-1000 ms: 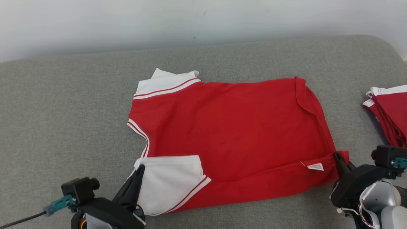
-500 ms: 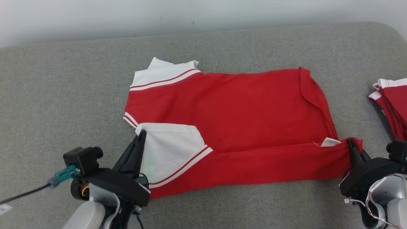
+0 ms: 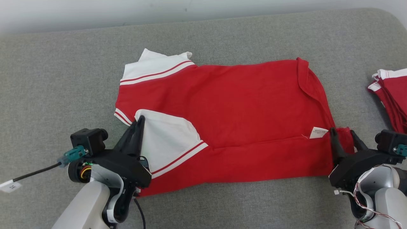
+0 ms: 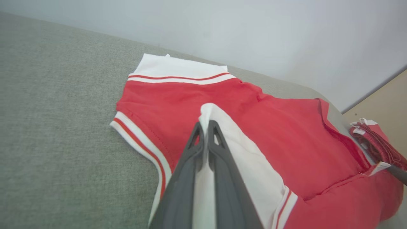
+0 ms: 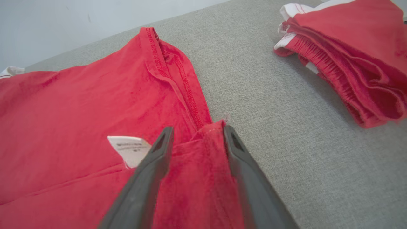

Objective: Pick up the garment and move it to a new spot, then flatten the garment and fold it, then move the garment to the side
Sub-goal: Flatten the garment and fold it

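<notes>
"Garment (image 3: 241,105) first: where does it lie?"
"Spread across the middle of the grey fabric-covered bench (image 3: 47,79). It is red, with the neck end toward the left and the hem toward the right. Its near long edge is folded up over the body, with a white sleeve (image 3: 168,140) on top."
"Left hand (image 3: 141,119)?"
"Pressed together, pinching the corner of that white sleeve; the cloth runs down between its fingers."
"And the right hand (image 3: 342,132)?"
"Spread. The red hem corner sits between its two fingers, just beside a small white label (image 3: 318,132). Whether they press the cloth I cannot tell."
"Anything else on the bench?"
"A pile of folded red and white clothes (image 3: 392,98) at the right edge, apart from the hem. A pale wall (image 3: 95,12) runs behind."
</notes>
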Robot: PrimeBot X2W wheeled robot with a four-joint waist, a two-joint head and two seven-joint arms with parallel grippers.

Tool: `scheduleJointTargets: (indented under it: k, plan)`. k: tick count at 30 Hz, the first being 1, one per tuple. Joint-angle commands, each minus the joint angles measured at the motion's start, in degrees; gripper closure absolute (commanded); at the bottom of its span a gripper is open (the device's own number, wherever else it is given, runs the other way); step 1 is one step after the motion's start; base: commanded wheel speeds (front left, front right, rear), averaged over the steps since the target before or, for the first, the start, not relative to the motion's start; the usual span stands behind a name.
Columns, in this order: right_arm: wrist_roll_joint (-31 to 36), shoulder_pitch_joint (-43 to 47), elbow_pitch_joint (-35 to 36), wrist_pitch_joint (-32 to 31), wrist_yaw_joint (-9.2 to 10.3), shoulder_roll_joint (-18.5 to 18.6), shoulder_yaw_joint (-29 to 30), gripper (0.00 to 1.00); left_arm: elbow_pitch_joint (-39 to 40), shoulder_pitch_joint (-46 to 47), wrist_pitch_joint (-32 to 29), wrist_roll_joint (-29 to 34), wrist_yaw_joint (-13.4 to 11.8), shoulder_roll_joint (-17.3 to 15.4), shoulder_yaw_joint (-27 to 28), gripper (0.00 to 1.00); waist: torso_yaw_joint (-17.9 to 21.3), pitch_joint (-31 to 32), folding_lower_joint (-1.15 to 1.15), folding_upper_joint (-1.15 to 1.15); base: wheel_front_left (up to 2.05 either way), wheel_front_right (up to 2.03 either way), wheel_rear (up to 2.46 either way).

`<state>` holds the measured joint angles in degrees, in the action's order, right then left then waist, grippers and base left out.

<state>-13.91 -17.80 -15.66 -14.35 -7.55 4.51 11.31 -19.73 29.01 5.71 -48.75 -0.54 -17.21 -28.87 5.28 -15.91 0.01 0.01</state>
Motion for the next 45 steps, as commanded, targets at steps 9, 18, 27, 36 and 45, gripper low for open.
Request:
scheduleJointTargets:
  k: [9,18,27,36,45]
  plan:
    - [1.2,2.8,1.6,0.5,0.18,0.6,3.0,0.0,-1.0,-2.1,7.0,6.9,-4.1,-1.9,-0.6,0.0,-0.7,2.0,-0.01,-0.01,0.0,0.0,0.0]
    - [0.9,9.5,8.8,-1.2,0.18,-0.8,8.2,0.0,4.8,-12.2,4.1,9.9,-9.0,-4.9,-4.1,0.0,-1.2,3.1,-0.01,-0.01,0.0,0.0,0.0]
    - [2.5,9.6,5.8,-3.0,0.18,-1.6,6.2,0.0,4.2,-15.3,1.9,9.4,-12.4,-4.8,-4.6,0.0,-1.1,2.8,-0.01,-0.01,0.0,0.0,0.0]
    - [3.2,5.6,-1.3,-6.2,0.18,-1.6,4.6,0.0,1.7,-12.7,-2.2,8.5,-11.6,-3.6,-6.2,0.0,-1.7,1.7,-0.01,-0.01,0.0,0.0,0.0]
    - [2.4,4.5,-4.3,-10.0,0.17,-1.8,3.6,0.85,0.2,-13.0,-10.3,6.5,-9.9,-3.2,-9.4,1.0,-2.1,1.6,-0.01,-0.01,0.0,0.0,0.0]
